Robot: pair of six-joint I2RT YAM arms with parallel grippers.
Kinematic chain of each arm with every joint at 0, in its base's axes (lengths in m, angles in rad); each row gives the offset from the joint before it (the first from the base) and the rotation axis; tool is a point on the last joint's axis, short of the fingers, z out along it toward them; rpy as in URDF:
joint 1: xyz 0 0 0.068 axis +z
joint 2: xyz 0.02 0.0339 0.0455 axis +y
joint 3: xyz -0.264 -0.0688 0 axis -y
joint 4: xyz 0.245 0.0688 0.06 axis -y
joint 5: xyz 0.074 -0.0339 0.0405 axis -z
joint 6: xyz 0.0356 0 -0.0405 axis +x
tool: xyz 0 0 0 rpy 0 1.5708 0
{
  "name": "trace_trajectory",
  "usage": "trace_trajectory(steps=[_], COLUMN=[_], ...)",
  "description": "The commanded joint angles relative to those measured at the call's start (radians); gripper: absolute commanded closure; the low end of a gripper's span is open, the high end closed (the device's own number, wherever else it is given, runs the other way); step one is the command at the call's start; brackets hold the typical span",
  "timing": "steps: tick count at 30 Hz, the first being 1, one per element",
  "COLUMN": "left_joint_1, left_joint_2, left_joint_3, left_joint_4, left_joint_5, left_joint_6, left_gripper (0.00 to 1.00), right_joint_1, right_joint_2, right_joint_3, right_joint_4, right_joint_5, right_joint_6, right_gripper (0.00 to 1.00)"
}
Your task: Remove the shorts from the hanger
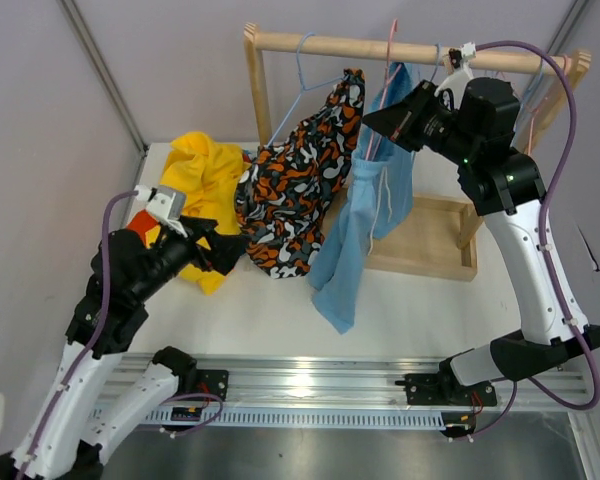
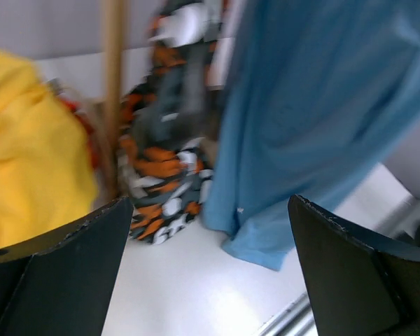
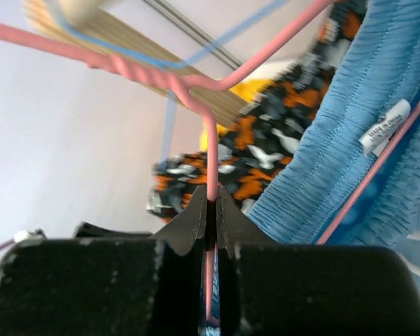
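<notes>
Now: light blue shorts (image 1: 365,220) on pink hanger (image 3: 208,133), right gripper (image 3: 211,199) clamped to the wire

light blue shorts hang from the wooden rail (image 1: 380,47) by the pink hanger, hem reaching the table (image 1: 430,310); blotch-print shorts (image 1: 295,190) just beside them on the left, slung from blue hanger (image 1: 302,70); yellow shorts (image 1: 205,175) heaped on the table farther left; sliver of red-orange shorts (image 1: 137,218) at their edge; right gripper pinched tight on the pink hanger's neck, below the twist; left gripper (image 2: 210,203) spread wide, holding nothing, high above the table beside the yellow heap, facing the blotch-print and blue pairs.
</notes>
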Motion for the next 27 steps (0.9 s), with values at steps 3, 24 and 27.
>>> trace_trajectory(steps=[3,24,27], left_joint_1=[-0.3,-0.709,-0.709], left_joint_2=[0.115,0.541,0.582], left_joint_3=[0.087,0.237,0.246], left_joint_4=[0.156,0.414,0.421], left_joint_5=[-0.078,-0.383,-0.434], left_joint_6=[0.005,0.028,0.028], left_gripper=[0.01,0.57,1.0], right_joint_1=[0.042,0.108,0.108], right_joint_2=[0.033,-0.013,-0.038], right_joint_3=[0.19,0.175,0.15], right_joint_4=[0.109,0.086,0.083], right_joint_5=[-0.05,-0.019,-0.018], right_joint_6=[0.076,0.101,0.105], right_gripper=[1.0,1.0,1.0])
